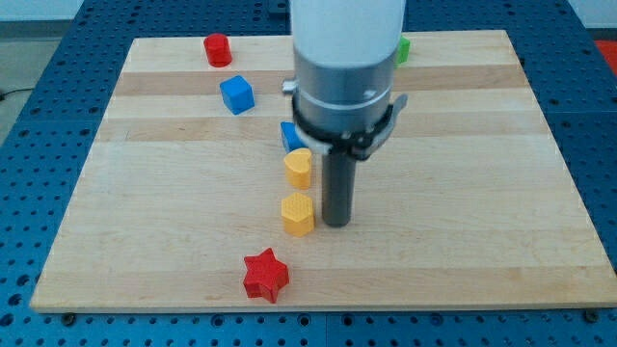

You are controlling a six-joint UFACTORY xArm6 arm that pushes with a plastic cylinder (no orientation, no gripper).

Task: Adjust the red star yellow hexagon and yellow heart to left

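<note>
3 task blocks are sitting on the worktop (pixel 174 241) left of my tip (pixel 335 224): yellow hexagon (pixel 298 214) just beside it, yellow heart (pixel 299 167) above-left, red star (pixel 265 275) below-left; no claw showing.

We've got my tip (pixel 335 224) sitting on the bench (pixel 463 241), just right of the yellow hexagon (pixel 298 214), barely apart. Yellow heart (pixel 299 167) is right above the hexagon, red star (pixel 265 275) below and a bit left. Up top: blue cube (pixel 236 94), red cylinder (pixel 218 49), a green block (pixel 403 48) mostly hidden.
</note>
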